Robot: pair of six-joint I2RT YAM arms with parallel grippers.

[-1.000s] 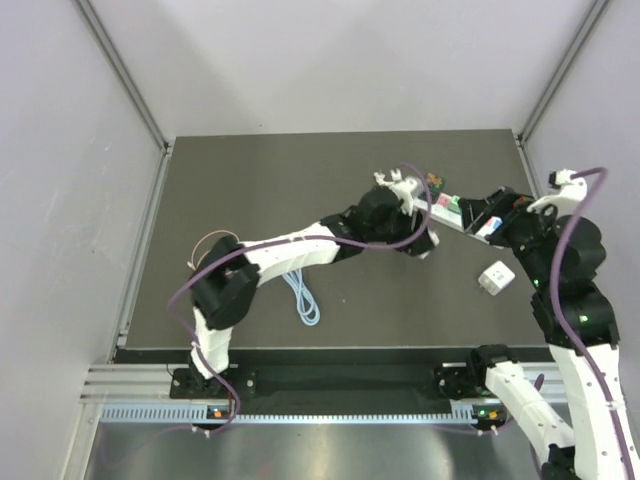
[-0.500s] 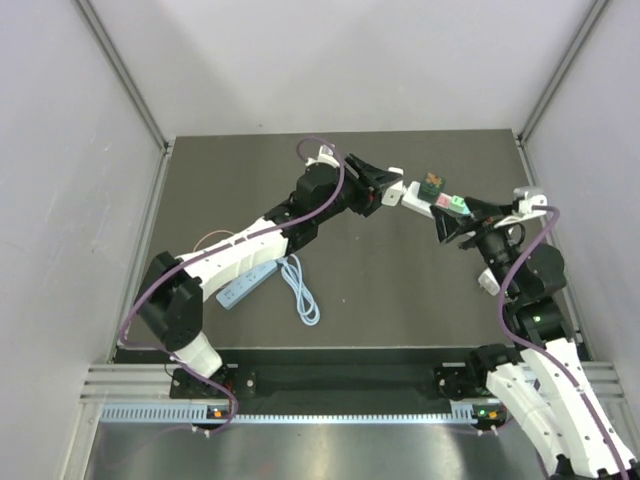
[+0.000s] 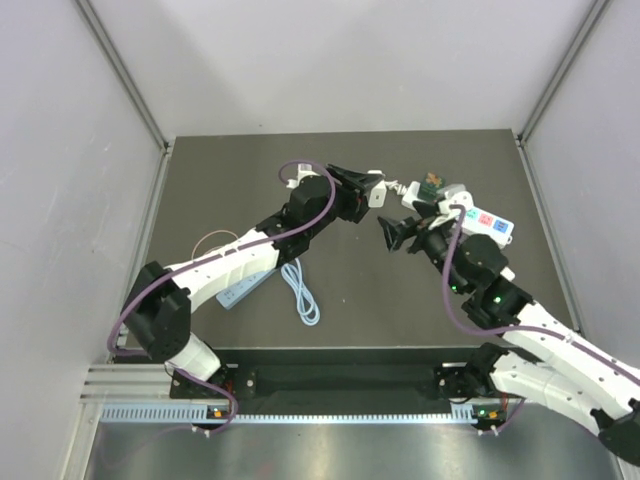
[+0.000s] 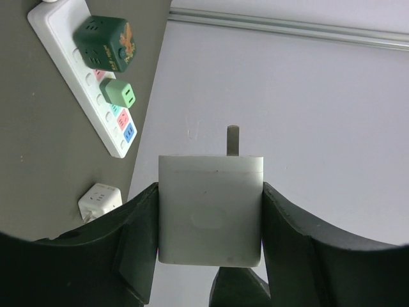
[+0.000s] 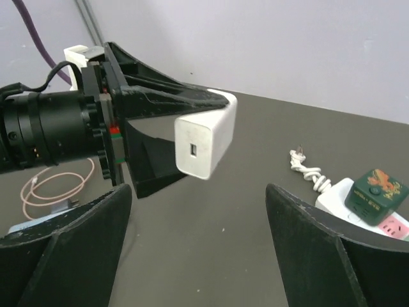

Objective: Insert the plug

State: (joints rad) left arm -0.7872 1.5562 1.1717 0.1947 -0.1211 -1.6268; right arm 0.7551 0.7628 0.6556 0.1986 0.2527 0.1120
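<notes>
The plug is a white charger block with a metal prong at its far end. My left gripper is shut on its sides and holds it above the mat. From above, the plug sits at the tip of the left gripper, left of the white power strip. The right wrist view shows the plug from its USB end. My right gripper is open and empty and faces the plug. The power strip carries a dark green cube adapter and a small green one.
A white cube adapter lies near the strip's end. The strip's coiled white cord rests on the mat. A blue-white cable, a pale blue strip and a pink cable loop lie by the left arm.
The left arm has drawn back from the strip with the plug still held. The right arm has swung left in front of the strip, its jaws a little narrower, facing the plug.
</notes>
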